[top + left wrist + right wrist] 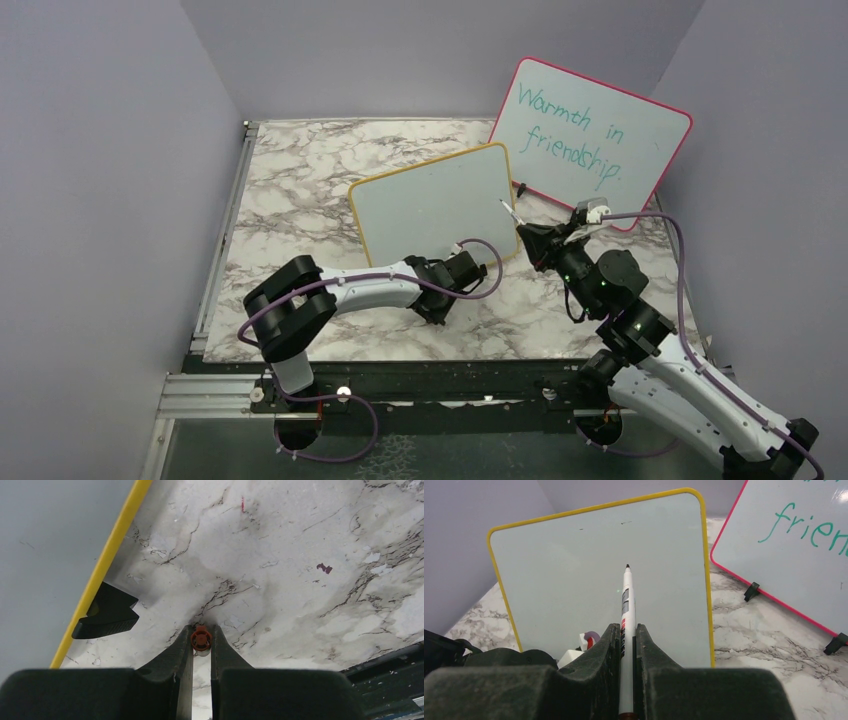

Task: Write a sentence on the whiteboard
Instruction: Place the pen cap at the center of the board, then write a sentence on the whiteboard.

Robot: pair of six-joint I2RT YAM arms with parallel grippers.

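The whiteboard [435, 205] with a yellow frame stands tilted at the table's middle. Its face is blank, and no dark red-brown sentence shows on it. My right gripper [532, 240] is shut on a white marker [626, 600]. The marker's uncapped dark tip points at the whiteboard [574, 565], close to its right part; I cannot tell if it touches. My left gripper [201, 628] is shut on a small red-brown marker cap [201, 639], low over the marble in front of the board's lower edge [105, 560].
A pink-framed board [590, 140] with teal words "Warmth in friendship." leans at the back right; it also shows in the right wrist view [794, 545]. A black foot [107, 612] props up the yellow board. The marble table [290, 180] has grey walls on three sides.
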